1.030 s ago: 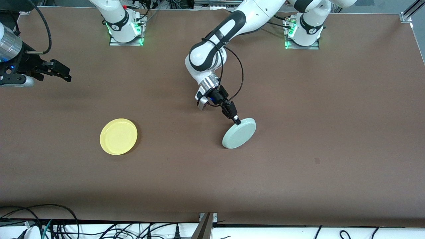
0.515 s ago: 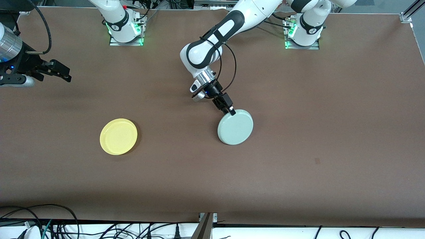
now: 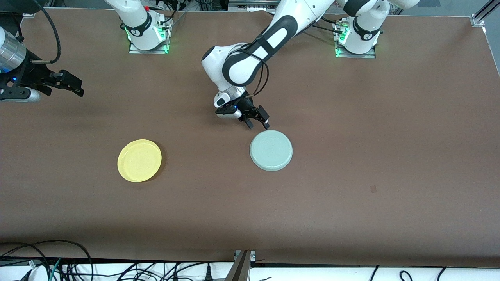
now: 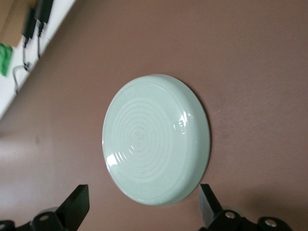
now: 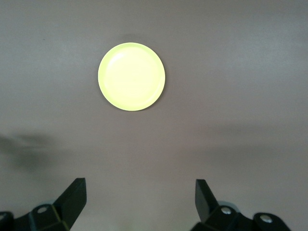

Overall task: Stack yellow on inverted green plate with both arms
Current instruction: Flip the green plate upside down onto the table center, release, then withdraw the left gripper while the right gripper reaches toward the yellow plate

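The pale green plate [image 3: 271, 150] lies upside down on the brown table near its middle, its ringed underside up; it also shows in the left wrist view [image 4: 156, 153]. My left gripper [image 3: 258, 123] is open and empty, just off the plate's rim on the side toward the robots' bases, clear of it. The yellow plate [image 3: 139, 160] lies right side up toward the right arm's end of the table; it also shows in the right wrist view [image 5: 131, 76]. My right gripper [image 3: 72, 86] is open and empty, held up over the table's edge at the right arm's end, waiting.
The brown table [image 3: 351, 175] carries only the two plates. Cables [image 3: 58, 265] lie along the white strip nearest the front camera. The arm bases [image 3: 148, 39] stand at the table's edge farthest from the front camera.
The left gripper tipped the green plate from on edge down flat, underside up, let go of it and drew back toward the bases. The right arm and yellow plate have not moved.
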`<state>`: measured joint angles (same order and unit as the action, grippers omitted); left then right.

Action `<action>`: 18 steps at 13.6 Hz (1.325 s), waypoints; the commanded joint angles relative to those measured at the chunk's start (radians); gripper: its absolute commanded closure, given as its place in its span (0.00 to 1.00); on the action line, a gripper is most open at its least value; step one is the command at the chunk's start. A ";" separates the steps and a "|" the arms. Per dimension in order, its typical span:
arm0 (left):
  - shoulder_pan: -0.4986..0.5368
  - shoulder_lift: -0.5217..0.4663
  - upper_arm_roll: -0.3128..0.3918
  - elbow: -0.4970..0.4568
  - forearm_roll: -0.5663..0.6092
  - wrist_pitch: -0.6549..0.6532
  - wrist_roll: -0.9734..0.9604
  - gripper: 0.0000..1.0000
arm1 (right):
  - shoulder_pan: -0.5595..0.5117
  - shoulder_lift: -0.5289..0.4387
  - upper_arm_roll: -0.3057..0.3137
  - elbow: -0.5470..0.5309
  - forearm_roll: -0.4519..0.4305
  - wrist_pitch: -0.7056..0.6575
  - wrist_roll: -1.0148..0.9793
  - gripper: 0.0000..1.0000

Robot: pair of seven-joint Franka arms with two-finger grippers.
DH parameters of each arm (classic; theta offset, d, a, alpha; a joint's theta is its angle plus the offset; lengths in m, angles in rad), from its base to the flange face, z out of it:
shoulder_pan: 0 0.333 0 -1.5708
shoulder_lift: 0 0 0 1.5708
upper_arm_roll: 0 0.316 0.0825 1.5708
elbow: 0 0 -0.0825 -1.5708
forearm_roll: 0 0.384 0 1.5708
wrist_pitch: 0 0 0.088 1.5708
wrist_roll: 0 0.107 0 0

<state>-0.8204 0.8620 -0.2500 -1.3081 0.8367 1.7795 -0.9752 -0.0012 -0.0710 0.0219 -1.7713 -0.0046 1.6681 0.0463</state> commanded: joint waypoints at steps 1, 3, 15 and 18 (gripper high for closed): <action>0.045 -0.010 -0.014 0.084 -0.135 0.000 -0.004 0.00 | -0.017 0.002 0.013 0.010 0.017 -0.011 0.011 0.00; 0.128 -0.073 -0.014 0.081 -0.244 0.035 0.039 0.00 | -0.017 0.002 0.013 0.010 0.017 -0.011 0.009 0.00; 0.696 -0.429 0.089 0.003 -0.752 -0.038 0.630 0.00 | -0.039 0.063 0.012 0.010 0.015 -0.011 0.003 0.00; 0.777 -0.484 0.113 -0.034 -0.766 -0.090 0.688 0.00 | -0.083 0.140 0.007 0.010 0.014 -0.010 0.004 0.00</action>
<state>-0.0817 0.4509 -0.1410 -1.2675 0.0990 1.7107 -0.3225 -0.0374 0.0153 0.0207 -1.7734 -0.0046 1.6660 0.0475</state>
